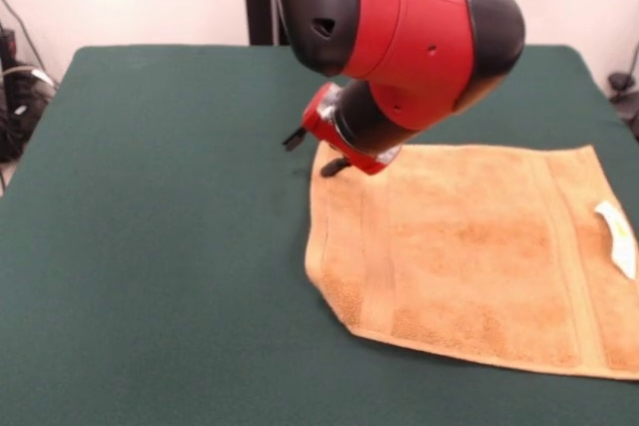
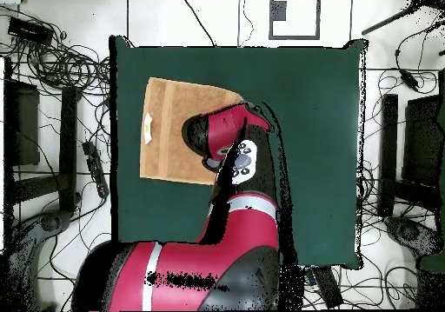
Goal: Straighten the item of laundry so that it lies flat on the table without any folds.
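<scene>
Towel [image 1: 479, 256]: orange-tan terry cloth, roughly square, spread on the table [image 1: 160, 246]. In the front view it occupies the right half of the picture and runs to the right edge. In the overhead view it lies toward the table's left side, partly covered by the arm.
Towel surface: largely flat across the middle. Woven stripe bands run near the left edge and near the right edge in the front view.
Towel left edge: uneven in the front view; the lower left corner is rounded and looks slightly rolled or thickened.
Tag [image 1: 617, 236]: small, white, lying on the towel near its right edge in the front view.
Table: dark green felt-like covering, much larger than the towel; bare green cloth fills the left half of the front view.
Arm [image 1: 409, 32]: red and black, descending from the top of the front view, with its wrist angled down toward the towel's upper left corner.
Gripper [image 1: 315, 152]: two black fingertips show below the red wrist, set apart from each other. One fingertip [image 1: 334, 167] sits at the towel's upper left corner; the other is over bare table just beside that corner. No cloth is visibly pinched between them.
Contact: whether the lower fingertip touches the towel cannot be told.
</scene>
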`<state>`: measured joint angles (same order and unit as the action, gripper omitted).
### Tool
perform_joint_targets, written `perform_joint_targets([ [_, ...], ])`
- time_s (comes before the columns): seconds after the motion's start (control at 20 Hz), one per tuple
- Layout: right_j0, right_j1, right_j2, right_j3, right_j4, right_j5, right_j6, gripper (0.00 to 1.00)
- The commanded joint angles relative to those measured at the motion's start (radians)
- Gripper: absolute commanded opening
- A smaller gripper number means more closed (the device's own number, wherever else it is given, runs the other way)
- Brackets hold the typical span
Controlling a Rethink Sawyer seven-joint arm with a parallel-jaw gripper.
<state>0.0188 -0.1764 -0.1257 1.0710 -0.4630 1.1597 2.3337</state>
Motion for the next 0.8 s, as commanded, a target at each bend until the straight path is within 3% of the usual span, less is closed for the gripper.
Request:
perform_joint_targets([
  [0.05,-0.042,0.186,-0.020,0.109,-0.153,-0.152,-0.053,1.00],
  [0.8,-0.078,0.198,-0.006,0.090,-0.181,-0.142,-0.082,1.00],
])
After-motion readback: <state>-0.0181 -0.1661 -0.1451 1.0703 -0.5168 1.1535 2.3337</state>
